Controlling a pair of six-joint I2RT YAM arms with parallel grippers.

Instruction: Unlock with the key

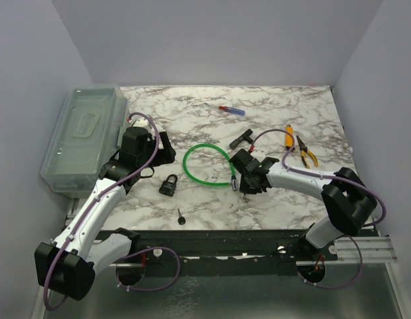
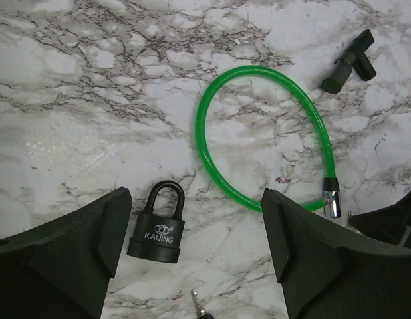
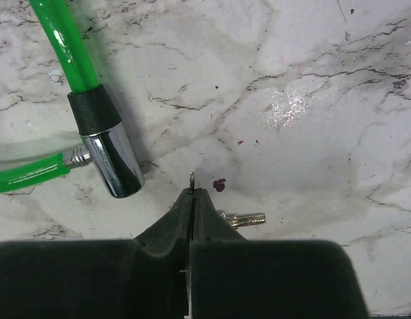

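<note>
My right gripper is shut on a small silver key: a thin metal tip pokes out between the closed fingertips and a key blade sticks out to the right under them. It is low over the marble, just right of the chrome lock head of the green cable lock. A black padlock marked KAIJING lies flat with its shackle closed. My left gripper hovers open above it, with the padlock near its left finger. A second key with a black head lies nearer the front edge.
A clear plastic box stands at the left edge of the table. Behind the cable lock lie a black T-handle tool, an orange-handled tool, yellow pliers and a small blue and red item.
</note>
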